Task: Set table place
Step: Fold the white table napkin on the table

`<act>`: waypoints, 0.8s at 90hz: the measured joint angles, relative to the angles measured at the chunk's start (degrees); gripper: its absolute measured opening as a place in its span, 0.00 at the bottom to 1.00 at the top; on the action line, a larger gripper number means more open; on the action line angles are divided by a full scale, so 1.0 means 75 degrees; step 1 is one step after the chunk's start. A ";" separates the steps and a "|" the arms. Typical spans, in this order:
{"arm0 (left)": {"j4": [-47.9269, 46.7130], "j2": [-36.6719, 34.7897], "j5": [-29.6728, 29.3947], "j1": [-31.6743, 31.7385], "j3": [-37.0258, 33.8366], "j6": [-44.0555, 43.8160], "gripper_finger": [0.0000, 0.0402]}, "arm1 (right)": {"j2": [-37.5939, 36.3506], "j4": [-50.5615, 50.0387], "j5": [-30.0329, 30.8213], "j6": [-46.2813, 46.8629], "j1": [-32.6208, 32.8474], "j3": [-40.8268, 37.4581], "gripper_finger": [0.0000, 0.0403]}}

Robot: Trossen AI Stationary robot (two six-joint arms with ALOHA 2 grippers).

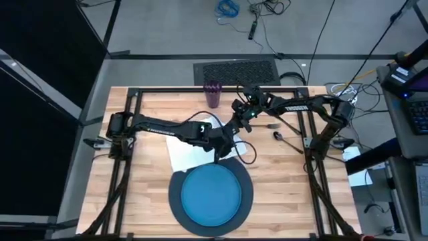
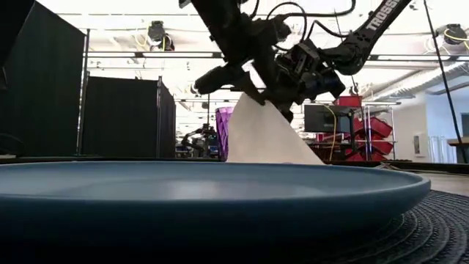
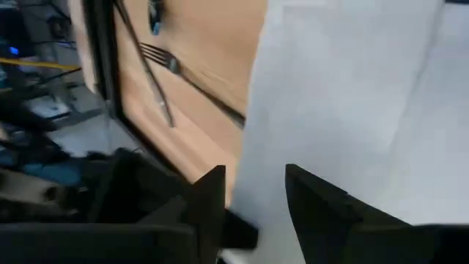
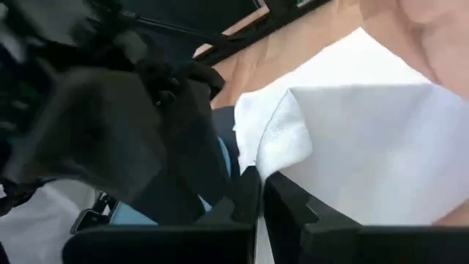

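Observation:
The white napkin (image 1: 184, 150) is pulled up into a tent (image 2: 264, 132) between the purple cup (image 1: 212, 94) and the blue plate (image 1: 212, 194), which lies on the dark grey charger (image 1: 175, 201). My right gripper (image 4: 261, 194) is shut on the napkin's raised top (image 2: 256, 103). My left gripper (image 3: 253, 198) is open beside it at mid-table (image 1: 224, 146). Its two fingers stand on either side of the raised cloth (image 3: 330, 110). I cannot tell whether they touch it. My right gripper pinches a hemmed edge of the napkin (image 4: 278, 165) between its two fingers, next to a folded-over corner (image 4: 286, 125). It reaches in from the table's right side. The cloth hangs below the fingers as a taut triangle, its lower edge (image 2: 275, 160) on the table.
A fork (image 1: 271, 126) and other cutlery (image 1: 284, 138) lie on the wood right of the napkin; the fork (image 3: 157, 55) also shows in the left wrist view. The black frame (image 1: 134, 107) rims the table. Bare wood lies left and right of the charger.

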 joint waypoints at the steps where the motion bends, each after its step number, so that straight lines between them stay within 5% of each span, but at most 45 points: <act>1: -0.0030 0.0007 0.0000 0.0003 -0.0002 0.0000 0.32 | -0.0002 0.0037 -0.0043 -0.0005 0.0000 0.0000 0.00; 30: 0.0492 0.0038 0.0361 -0.0195 0.0000 0.0660 0.32 | -0.0067 0.0455 -0.1448 0.0194 -0.0154 0.0000 0.00; 72: 0.0741 0.0239 -0.0008 -0.0133 0.0015 0.1026 0.32 | -0.0052 0.0477 -0.1873 0.0287 -0.0090 0.0000 0.00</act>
